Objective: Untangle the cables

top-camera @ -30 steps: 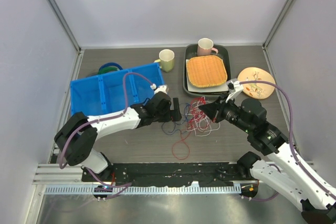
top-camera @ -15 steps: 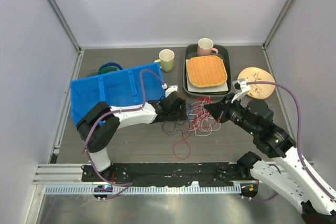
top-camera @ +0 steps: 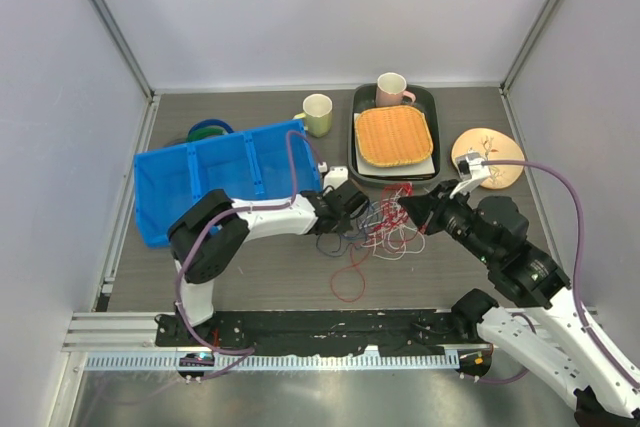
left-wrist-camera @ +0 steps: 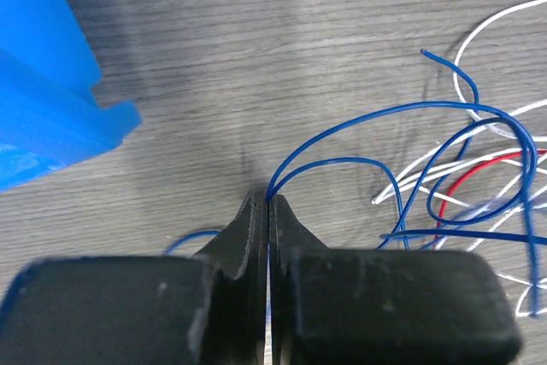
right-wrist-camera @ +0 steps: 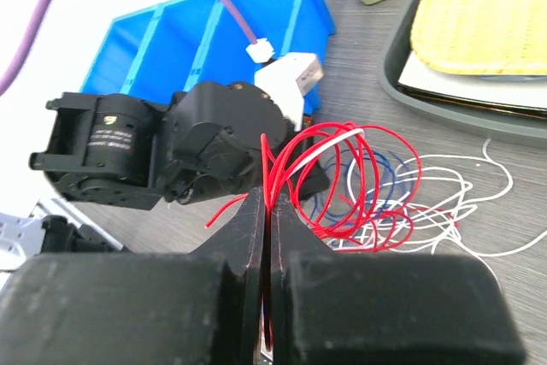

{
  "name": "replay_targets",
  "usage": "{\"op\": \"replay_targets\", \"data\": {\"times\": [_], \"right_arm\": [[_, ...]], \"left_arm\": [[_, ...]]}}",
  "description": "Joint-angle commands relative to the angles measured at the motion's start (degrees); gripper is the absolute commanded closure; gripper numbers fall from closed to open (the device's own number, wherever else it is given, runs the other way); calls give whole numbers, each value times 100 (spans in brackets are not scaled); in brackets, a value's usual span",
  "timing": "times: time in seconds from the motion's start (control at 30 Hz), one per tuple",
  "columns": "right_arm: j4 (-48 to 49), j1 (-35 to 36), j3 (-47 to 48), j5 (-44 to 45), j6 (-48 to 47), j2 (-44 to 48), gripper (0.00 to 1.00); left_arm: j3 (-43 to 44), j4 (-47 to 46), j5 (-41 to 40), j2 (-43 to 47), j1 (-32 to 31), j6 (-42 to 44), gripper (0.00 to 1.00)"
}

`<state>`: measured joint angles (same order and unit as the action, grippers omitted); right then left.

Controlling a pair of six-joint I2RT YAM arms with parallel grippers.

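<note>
my left arm has lowered, right of the blue bin (top-camera: pixel 200 182), and my left jaws have snapped from wide open to closed on a dark blue cable (left-wrist-camera: pixel 342 124). the grey desk (top-camera: pixel 260 277) carries the bin at its left and the cables (top-camera: pixel 385 219) tangled at its middle, between my two arms. my right jaws are pinched tight on a red cable (right-wrist-camera: pixel 272 173), its loops lifted above the white strands.
</note>
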<state>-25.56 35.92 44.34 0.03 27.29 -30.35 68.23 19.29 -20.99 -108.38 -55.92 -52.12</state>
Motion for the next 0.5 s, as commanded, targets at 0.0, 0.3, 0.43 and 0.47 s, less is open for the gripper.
{"op": "replay_targets", "data": {"times": [0.0,0.3,0.43,0.47], "right_arm": [[-62,29,-39,664,101,-103,99],[-1222,29,-540,3343,1339,-875,99],[-2274,20,-479,4608,2488,-1376,99],[-2443,20,-418,4776,2631,-1482,99]], "left_arm": [[-89,154,-344,395,-15,290,100],[-1188,206,-1748,3215,-112,633,100],[-1250,891,-2794,4350,-112,510,100],[-1224,1258,-3292,4691,-112,440,100]]}}
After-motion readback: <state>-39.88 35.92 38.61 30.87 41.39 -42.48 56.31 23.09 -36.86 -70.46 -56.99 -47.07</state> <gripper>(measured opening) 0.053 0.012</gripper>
